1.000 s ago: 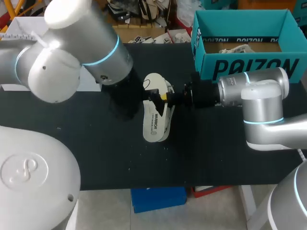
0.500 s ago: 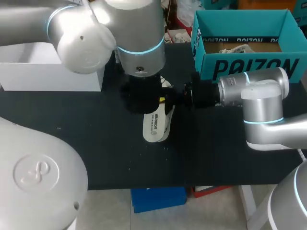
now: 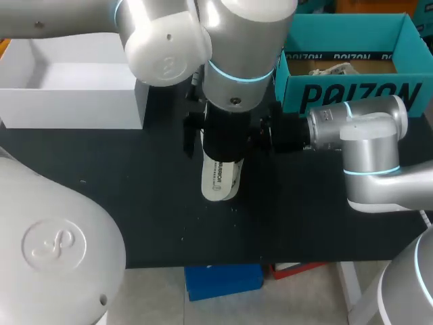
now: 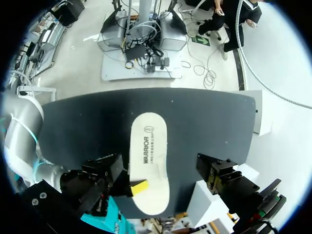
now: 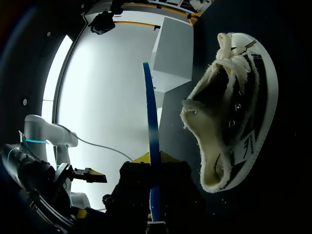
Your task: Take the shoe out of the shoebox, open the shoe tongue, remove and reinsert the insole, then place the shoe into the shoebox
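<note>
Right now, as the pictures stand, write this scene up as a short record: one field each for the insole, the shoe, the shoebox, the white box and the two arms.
insole: out of the shoe, held flat above the table
shoe: on the table beneath the insole, mouth wide open
shoebox: teal, open, far right of the table; shoe not inside
white box: far left of the table
right gripper: shut on the insole's edge
left arm: over the insole, wrist looking down on it
</note>
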`<state>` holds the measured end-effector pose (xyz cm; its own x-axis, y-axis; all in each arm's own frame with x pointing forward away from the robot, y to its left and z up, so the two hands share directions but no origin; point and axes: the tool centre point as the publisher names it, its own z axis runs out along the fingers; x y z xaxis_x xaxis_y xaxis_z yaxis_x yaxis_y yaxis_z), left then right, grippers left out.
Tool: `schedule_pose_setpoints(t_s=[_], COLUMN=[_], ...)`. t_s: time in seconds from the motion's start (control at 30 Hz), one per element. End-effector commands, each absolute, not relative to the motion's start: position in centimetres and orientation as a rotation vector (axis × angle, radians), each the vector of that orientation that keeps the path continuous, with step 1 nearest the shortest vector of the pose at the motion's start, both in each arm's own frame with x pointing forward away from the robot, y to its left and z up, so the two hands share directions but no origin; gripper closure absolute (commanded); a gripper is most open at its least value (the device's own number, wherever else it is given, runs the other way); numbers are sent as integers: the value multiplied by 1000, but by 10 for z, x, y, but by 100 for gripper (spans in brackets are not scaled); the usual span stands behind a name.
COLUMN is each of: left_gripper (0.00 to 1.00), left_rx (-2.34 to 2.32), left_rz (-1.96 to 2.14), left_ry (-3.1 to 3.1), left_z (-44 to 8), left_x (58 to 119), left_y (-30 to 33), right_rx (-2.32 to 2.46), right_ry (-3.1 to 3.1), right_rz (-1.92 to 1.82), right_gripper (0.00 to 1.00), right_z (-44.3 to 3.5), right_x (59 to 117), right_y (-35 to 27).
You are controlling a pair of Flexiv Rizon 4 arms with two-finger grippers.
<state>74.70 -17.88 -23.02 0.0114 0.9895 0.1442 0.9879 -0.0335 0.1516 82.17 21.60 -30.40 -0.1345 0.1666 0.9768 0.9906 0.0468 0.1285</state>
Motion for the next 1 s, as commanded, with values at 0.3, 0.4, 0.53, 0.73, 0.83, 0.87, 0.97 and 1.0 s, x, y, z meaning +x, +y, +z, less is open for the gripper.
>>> schedule_pose_setpoints(t_s=[0.3, 0.4, 0.53, 0.73, 0.83, 0.87, 0.97, 1.0], left_gripper=[0, 0, 0, 0, 0, 0, 0, 0], left_rx=[2178, 2181, 2185, 2198, 2197, 2196, 2194, 2194], left_rz=[300, 296, 296, 295, 294, 295, 293, 292], left_ry=[2138, 2133, 2130, 2127, 2126, 2124, 2120, 2118], left_z=[-231, -231, -231, -230, -228, -227, -226, -225], left_x=[746, 748, 756, 781, 795, 800, 814, 819], left_y=[-186, -187, -188, -191, -194, -194, -196, -197], right_rx=[-1244, -1244, -1244, -1244, -1244, -1244, -1244, -1244], right_ry=[-1450, -1450, -1450, -1450, -1450, -1450, -1450, -1450], right_rz=[-1195, -1195, -1195, -1195, -1195, -1195, -1195, -1195], right_gripper=[100, 100, 100, 100, 100, 100, 100, 100], right_z=[-304, -304, -304, -304, -304, -304, -304, -304], right_x=[821, 821, 821, 821, 821, 821, 821, 821], right_y=[217, 217, 217, 217, 217, 217, 217, 217])
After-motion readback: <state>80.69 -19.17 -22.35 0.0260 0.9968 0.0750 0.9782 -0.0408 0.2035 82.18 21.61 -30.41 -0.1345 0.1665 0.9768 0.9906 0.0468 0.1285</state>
